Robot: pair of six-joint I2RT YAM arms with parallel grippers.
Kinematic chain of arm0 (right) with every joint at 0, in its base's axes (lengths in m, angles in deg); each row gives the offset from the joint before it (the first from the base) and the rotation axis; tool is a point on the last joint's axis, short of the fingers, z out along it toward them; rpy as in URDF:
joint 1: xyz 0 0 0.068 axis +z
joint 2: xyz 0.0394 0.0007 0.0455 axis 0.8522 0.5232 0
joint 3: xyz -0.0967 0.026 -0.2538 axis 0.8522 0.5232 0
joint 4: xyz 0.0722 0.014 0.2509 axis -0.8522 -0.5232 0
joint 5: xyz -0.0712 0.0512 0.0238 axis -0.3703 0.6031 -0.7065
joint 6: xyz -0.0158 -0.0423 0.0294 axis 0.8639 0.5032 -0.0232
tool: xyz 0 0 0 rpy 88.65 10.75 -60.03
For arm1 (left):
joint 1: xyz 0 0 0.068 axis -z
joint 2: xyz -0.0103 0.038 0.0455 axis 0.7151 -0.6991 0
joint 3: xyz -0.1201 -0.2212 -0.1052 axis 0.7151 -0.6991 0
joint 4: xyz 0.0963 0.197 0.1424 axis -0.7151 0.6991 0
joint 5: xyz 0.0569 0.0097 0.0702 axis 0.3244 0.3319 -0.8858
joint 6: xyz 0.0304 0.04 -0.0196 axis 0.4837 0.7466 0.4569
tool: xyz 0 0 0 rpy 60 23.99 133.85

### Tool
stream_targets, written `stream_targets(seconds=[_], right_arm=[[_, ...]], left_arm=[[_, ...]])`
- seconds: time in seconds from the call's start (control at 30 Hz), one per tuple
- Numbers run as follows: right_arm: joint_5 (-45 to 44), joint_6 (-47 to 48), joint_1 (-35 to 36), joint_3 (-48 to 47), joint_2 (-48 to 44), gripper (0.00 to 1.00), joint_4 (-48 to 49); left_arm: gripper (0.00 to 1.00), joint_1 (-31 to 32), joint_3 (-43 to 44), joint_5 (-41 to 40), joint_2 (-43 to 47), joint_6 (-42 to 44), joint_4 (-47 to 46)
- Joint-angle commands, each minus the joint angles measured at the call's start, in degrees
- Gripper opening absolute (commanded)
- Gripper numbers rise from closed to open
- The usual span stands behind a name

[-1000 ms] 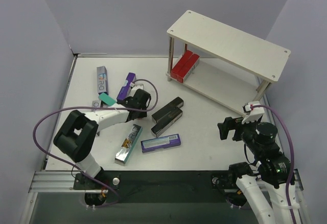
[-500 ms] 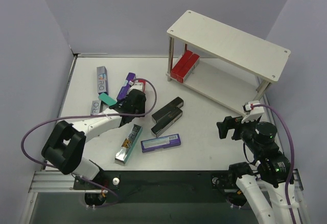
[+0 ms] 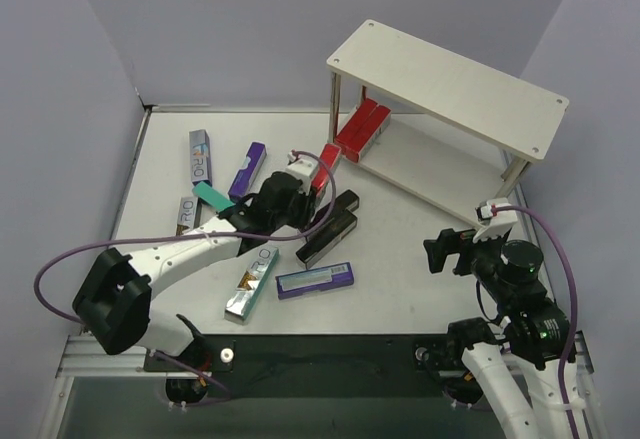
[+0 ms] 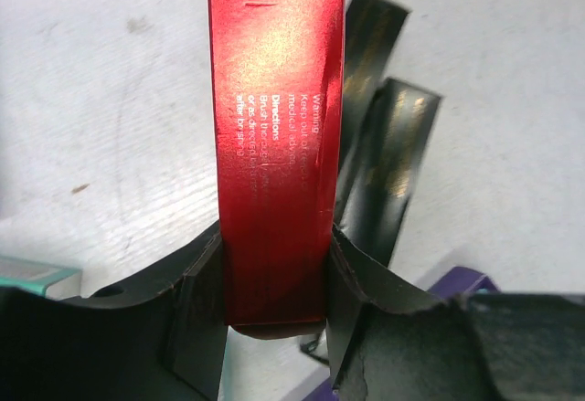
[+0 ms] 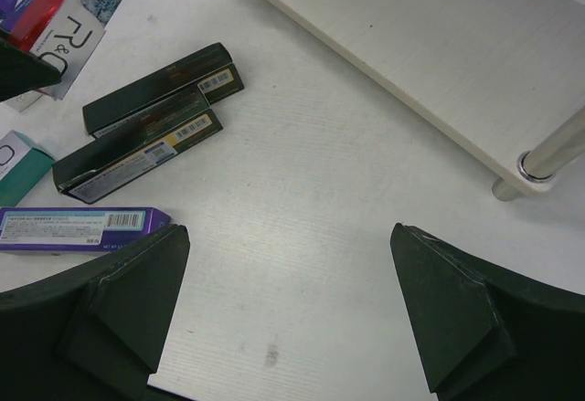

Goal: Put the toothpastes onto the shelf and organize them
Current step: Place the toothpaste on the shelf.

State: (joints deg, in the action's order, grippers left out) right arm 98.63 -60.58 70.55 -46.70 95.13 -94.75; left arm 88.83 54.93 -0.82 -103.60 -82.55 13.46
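The left fingers (image 4: 196,300) clamp a red toothpaste carton (image 4: 274,100) between them. Its length runs out past their tips, close to the shelf's (image 3: 450,84) front-left leg. The right fingers (image 5: 128,300) are spread wide and empty, in front of the shelf.

A red carton (image 4: 274,145) runs down the frame's centre, clamped between the left gripper's (image 4: 274,282) 2 black fingers (image 4: 183,314). 2 black cartons (image 4: 395,159) lie just right of it on a white table (image 4: 110,100); a teal carton (image 4: 32,275) edge shows lower left.
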Motion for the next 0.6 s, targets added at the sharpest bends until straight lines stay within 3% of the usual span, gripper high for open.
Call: stream_targets(seconds=[0.0, 0.57], right_arm=[[-0.13, -0.06, 0.38, -0.46, -0.56, 1.0, 1.85], [-2.33, 0.21, 0.38, -2.74, -4.25, 1.0, -3.16]], left_arm=[[0.4, 3.92, 10.42, 1.99, -4.15, 1.39, -4.39], [0.42, 7.8, 41.35, 3.14, -33.25, 3.4, -5.01]])
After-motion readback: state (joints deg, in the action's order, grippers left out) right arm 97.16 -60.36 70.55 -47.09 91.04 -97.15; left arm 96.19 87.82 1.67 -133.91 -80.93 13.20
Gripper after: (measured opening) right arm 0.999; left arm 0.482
